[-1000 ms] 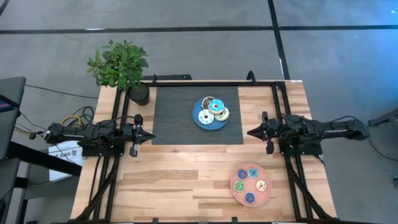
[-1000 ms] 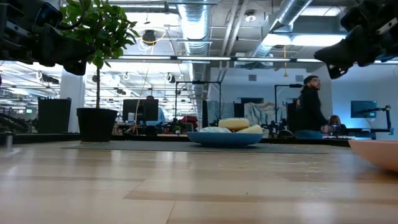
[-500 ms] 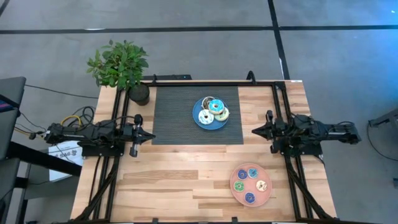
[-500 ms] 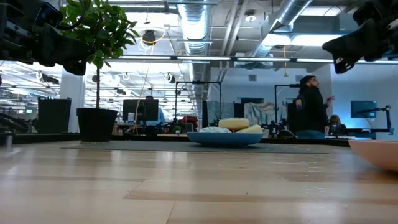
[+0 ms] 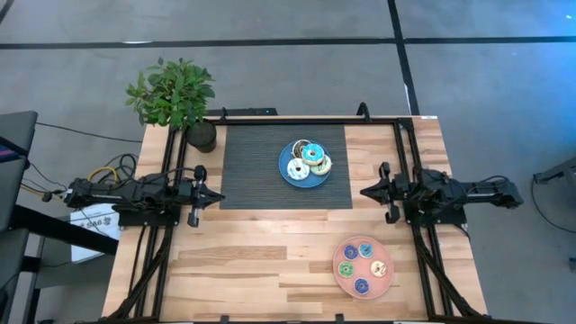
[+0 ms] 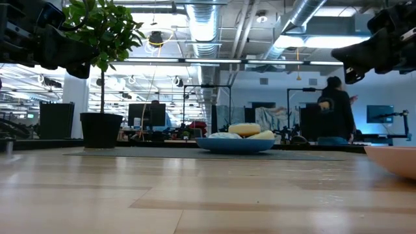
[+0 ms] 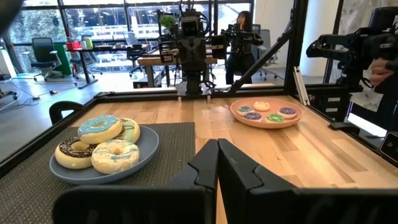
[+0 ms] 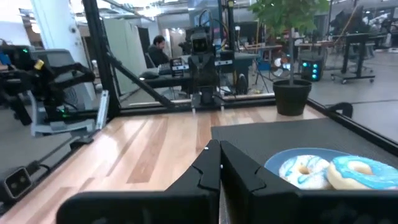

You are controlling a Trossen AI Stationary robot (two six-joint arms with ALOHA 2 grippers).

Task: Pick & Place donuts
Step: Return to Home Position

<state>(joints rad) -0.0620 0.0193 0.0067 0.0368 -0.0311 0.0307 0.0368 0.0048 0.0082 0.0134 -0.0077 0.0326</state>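
Several large donuts are piled on the blue plate, which stands on a dark mat. The left wrist view shows a turquoise donut, a dark brown one and a pale one. Several small donuts lie on the pink plate near the table's near right corner. My left gripper hovers shut at the mat's left edge. My right gripper hovers shut at the mat's right edge. Each points inward at the other.
A potted plant stands at the mat's far left corner. Bare wooden table lies in front of the mat and left of the pink plate. A black frame runs along the table's sides. A person stands in the room beyond.
My right arm drew back a little toward the table's right edge, then its gripper came back toward the mat to about where it was. It stayed shut throughout. The left arm and the donuts kept still.
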